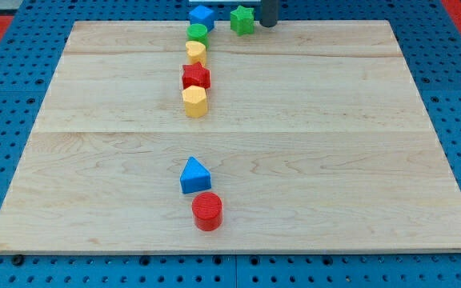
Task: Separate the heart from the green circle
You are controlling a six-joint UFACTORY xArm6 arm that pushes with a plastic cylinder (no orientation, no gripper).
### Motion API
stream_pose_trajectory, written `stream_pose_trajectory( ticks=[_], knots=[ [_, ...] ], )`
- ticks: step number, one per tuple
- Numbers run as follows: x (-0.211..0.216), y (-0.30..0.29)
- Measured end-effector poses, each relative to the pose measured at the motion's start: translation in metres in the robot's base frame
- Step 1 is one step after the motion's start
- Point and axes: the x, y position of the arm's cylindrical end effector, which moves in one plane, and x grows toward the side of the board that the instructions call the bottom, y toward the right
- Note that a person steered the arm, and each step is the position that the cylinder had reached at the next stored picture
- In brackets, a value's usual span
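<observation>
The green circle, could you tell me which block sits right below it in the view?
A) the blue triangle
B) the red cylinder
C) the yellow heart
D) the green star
C: the yellow heart touches the lower edge of the green circle in the column near the view's top; my tip is off to the right.

Near the surface's [358, 160] top edge: blue block [202, 15], green circle [198, 34], yellow heart [196, 53] (touching the circle), red block [196, 77], yellow hexagon [194, 102]. Green star [242, 19] just left of my tip [269, 24]. Lower down: blue triangle [194, 175], red cylinder [207, 211].
</observation>
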Motion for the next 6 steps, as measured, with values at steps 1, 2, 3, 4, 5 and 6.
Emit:
stream_pose_trajectory(
  ticks=[1, 2, 3, 4, 5, 6],
  knots=[
    [0.011, -0.035],
    [0.043, -0.062],
    [0.068, -0.09],
    [0.069, -0.11],
    [0.071, -0.13],
    [0.092, -0.141]
  ],
)
